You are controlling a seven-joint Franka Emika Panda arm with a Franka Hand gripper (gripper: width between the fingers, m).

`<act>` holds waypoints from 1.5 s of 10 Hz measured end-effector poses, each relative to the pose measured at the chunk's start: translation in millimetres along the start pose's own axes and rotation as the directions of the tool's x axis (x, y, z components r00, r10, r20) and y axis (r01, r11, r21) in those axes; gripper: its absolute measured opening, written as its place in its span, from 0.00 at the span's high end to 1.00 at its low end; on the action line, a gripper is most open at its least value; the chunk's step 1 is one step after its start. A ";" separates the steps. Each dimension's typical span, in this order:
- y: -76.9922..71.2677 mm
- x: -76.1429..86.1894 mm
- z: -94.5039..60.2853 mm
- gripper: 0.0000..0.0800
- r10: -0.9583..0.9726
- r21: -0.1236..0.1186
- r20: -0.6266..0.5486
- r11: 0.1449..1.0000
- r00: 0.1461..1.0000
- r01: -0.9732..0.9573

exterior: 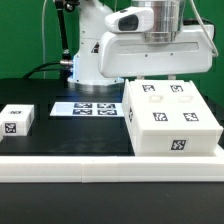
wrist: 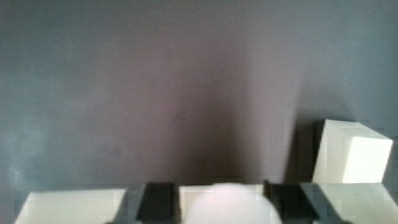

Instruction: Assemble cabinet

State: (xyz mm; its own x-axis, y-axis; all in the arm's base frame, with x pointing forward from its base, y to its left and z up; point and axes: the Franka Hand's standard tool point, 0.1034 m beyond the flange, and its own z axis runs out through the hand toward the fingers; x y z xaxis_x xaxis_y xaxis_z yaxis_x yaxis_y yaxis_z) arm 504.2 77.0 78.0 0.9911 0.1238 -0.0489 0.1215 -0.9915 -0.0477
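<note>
The cabinet body (exterior: 172, 120), a big glossy white box with black-and-white tags on its top and front, stands at the exterior view's right. The arm's white hand (exterior: 152, 45) hangs just over the box's far edge, and its fingers are hidden there. In the wrist view my gripper (wrist: 221, 192) has its dark fingers (wrist: 160, 200) close against both sides of a blurred white cabinet part (wrist: 221, 207), so it is shut on that part. A small white tagged panel (exterior: 17, 120) lies alone at the exterior view's left.
The marker board (exterior: 90, 107) lies flat on the black table to the left of the cabinet. A long low white border rail (exterior: 100, 166) runs along the front. In the wrist view a white block (wrist: 352, 152) stands upright on the dark table beside the fingers.
</note>
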 end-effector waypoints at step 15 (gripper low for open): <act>-6.2 -18.2 -23.1 0.72 0.096 -0.001 0.359 0.995 0.928 -0.102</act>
State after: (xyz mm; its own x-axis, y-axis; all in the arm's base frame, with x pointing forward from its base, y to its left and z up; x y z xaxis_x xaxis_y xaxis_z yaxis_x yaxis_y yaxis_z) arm 486.7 80.0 102.3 0.9121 0.0350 -0.4086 0.0196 -0.9989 -0.0416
